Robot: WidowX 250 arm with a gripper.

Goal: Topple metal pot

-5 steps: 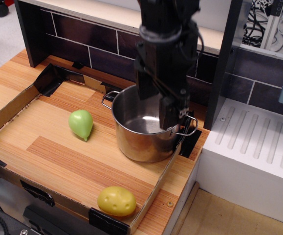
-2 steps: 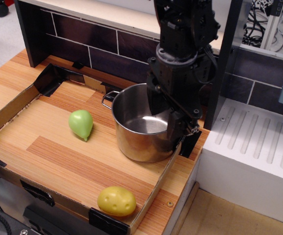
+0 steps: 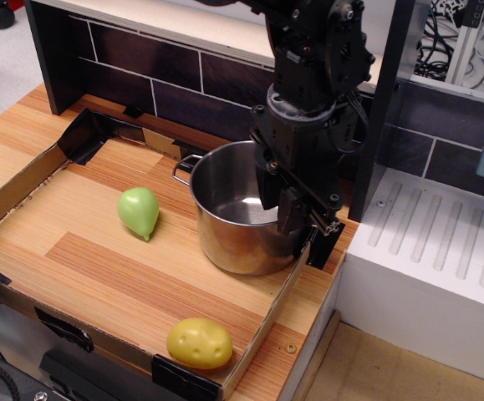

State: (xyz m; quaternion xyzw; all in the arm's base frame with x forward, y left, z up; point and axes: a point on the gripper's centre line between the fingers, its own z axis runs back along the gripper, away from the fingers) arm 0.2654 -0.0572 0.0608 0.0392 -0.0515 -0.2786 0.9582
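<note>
Shiny silver metal pot, black claw, green pear (yellow potato nearby), wood-grain tray.

The metal pot is seen upright on the desk, its right rim overlapped by the black end effector.
</note>
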